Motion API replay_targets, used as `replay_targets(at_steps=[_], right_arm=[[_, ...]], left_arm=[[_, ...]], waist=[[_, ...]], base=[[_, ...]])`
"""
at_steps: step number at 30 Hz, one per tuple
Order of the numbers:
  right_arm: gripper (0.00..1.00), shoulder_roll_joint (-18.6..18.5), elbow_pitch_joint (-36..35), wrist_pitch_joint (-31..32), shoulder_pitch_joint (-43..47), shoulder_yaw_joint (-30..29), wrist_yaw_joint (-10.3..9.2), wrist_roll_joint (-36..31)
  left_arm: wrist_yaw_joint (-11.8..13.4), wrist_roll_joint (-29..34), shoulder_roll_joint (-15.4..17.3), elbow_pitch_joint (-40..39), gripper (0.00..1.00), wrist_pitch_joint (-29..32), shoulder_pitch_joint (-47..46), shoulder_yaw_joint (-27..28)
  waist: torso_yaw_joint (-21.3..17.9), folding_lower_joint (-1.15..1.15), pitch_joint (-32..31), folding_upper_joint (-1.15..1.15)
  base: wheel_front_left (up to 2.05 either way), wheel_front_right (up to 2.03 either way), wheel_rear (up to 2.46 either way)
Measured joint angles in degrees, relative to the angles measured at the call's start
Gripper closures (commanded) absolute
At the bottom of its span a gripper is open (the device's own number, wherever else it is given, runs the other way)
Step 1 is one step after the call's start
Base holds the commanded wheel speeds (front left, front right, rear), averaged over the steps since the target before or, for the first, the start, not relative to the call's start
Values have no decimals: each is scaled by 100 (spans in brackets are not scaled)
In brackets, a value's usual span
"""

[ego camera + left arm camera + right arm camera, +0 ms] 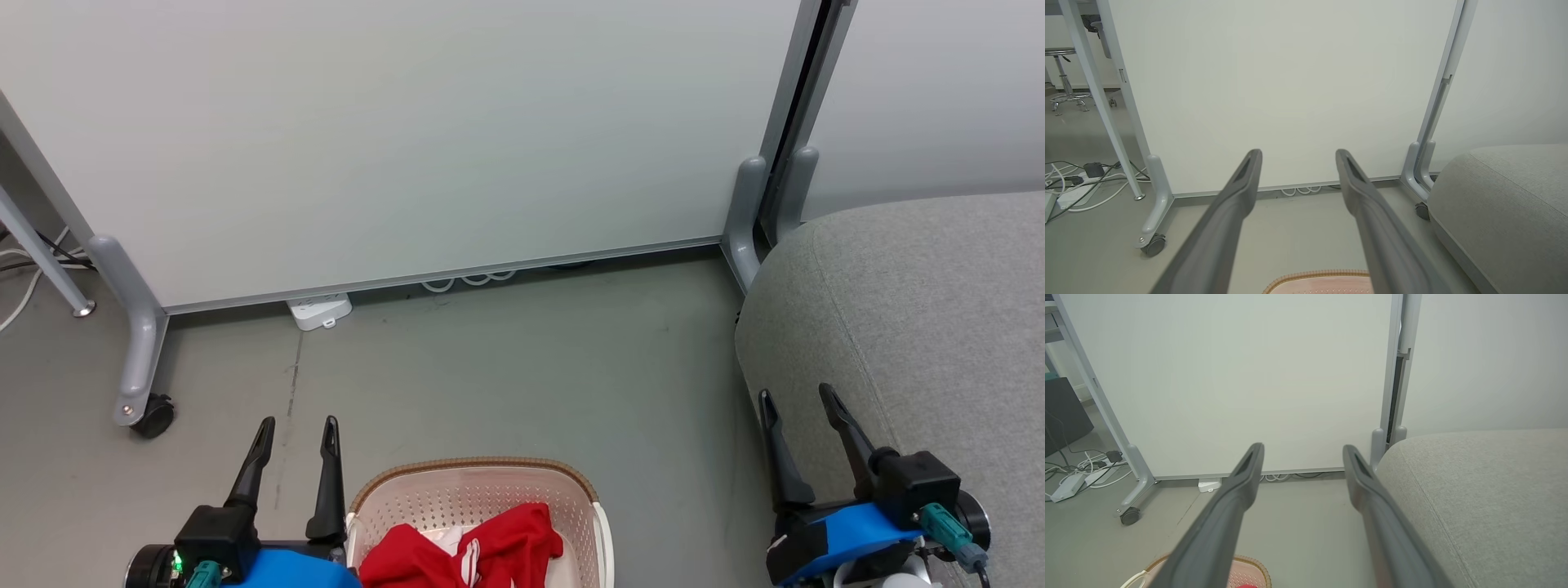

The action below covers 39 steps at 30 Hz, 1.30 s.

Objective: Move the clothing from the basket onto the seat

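Red clothing [478, 551] with white stripes lies bunched in the cream basket [469, 482], which sits on the floor at the bottom centre of the head view. The basket's brown rim [1318, 274] also edges into the left wrist view, and a corner of the basket [1249, 569] into the right wrist view. The grey seat [922, 327] fills the right side. My left gripper [298, 425] is open, just left of the basket, holding nothing. My right gripper [798, 398] is open too, over the seat's left edge, empty.
A pale wheeled partition [408, 139] stands close behind the basket, with a caster foot [151, 412] at the left and posts [747, 212] by the seat. A white power strip [320, 310] and cables lie at its base. Grey floor [531, 367] spreads between basket and partition.
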Motion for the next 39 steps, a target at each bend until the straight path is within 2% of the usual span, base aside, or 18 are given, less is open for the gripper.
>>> replay_targets(at_steps=[23, 28, 39], right_arm=[[0, 0, -32, -51, -93, 65, 0, -41], [0, -1, -127, -59, -235, 144, 0, -2], [0, -2, -294, -127, -790, 470, 0, 1]], left_arm=[[-4, 13, 4, 113, 0, -25, 11, -56], [-15, -292, 4, 708, 0, -11, -101, -226], [-56, -681, 5, 2312, 0, 598, -1046, -534]], waist=[[-29, 0, 174, 0], [-76, 0, 458, 0], [-307, 2, 1435, 0]], base=[[0, 0, 0], [0, 0, 0], [0, 0, 0]])
